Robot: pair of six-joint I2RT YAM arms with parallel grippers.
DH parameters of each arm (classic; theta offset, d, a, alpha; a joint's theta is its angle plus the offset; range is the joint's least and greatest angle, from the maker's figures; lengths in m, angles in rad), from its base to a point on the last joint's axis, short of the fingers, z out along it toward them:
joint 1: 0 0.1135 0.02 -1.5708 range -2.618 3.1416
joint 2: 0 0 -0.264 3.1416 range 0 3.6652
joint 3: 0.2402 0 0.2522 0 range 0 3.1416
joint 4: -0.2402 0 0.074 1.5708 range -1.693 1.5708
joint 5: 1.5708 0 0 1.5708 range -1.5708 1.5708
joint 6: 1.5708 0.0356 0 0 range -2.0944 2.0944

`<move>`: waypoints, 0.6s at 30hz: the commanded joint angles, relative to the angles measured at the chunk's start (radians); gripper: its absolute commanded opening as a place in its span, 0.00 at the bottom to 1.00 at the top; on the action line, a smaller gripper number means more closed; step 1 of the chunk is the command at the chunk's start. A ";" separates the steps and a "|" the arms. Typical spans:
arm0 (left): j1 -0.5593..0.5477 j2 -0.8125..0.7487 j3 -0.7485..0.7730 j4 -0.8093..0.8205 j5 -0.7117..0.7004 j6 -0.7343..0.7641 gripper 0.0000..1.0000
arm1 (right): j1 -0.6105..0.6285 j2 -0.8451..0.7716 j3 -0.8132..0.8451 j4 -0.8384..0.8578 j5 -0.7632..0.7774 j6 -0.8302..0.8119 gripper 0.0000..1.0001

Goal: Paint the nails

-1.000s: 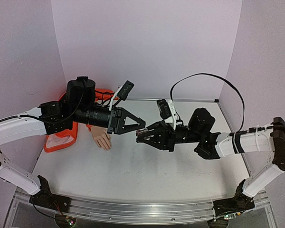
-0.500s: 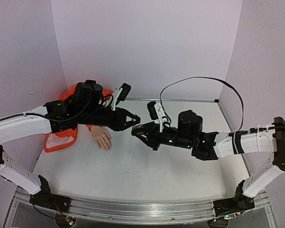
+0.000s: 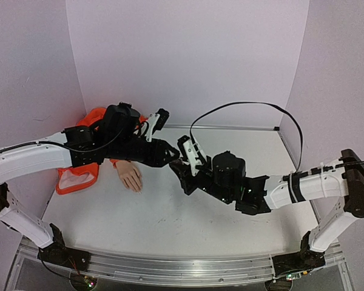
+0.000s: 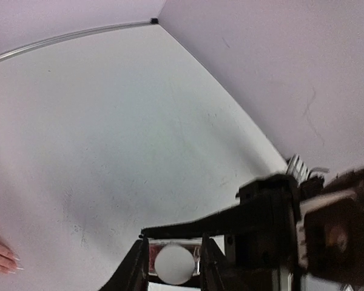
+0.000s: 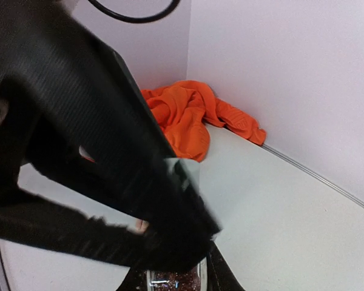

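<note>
The flesh-coloured mannequin hand [image 3: 131,177] lies on the table at the left, its orange sleeve [image 3: 79,176] behind it. Its pale nails [image 4: 14,262] show at the left edge of the left wrist view. Both grippers meet in mid-air just right of the hand. My right gripper [image 3: 181,170] is shut on a small glass bottle [image 5: 173,280] of glittery polish. My left gripper [image 3: 173,156] is closed around the bottle's round pale cap [image 4: 173,265]. In the right wrist view the left gripper's dark body hides most of the bottle.
Orange fabric [image 5: 191,118] is bunched in the far left corner against the wall. White walls close in the table at the back and both sides. A black cable [image 3: 242,108] loops above the right arm.
The right arm has shifted a little left, the grippers staying tip to tip. The right arm has stretched further left, and the meeting point now sits nearer the mannequin hand.
</note>
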 commanded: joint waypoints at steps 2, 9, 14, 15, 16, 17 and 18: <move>-0.015 -0.065 -0.003 0.034 0.147 0.042 0.60 | -0.095 -0.178 -0.060 0.105 -0.461 0.023 0.00; -0.016 -0.174 -0.074 0.174 0.348 0.062 0.79 | -0.213 -0.252 -0.151 0.232 -1.022 0.224 0.00; -0.017 -0.176 -0.086 0.256 0.419 0.030 0.80 | -0.212 -0.206 -0.120 0.344 -1.223 0.332 0.00; -0.018 -0.169 -0.084 0.267 0.432 0.023 0.79 | -0.212 -0.195 -0.110 0.349 -1.233 0.341 0.00; -0.018 -0.165 -0.082 0.278 0.442 0.016 0.78 | -0.212 -0.184 -0.101 0.352 -1.239 0.349 0.00; -0.019 -0.158 -0.078 0.289 0.451 0.011 0.77 | -0.213 -0.171 -0.093 0.359 -1.246 0.356 0.00; -0.021 -0.154 -0.075 0.296 0.458 0.005 0.75 | -0.212 -0.162 -0.086 0.366 -1.250 0.365 0.00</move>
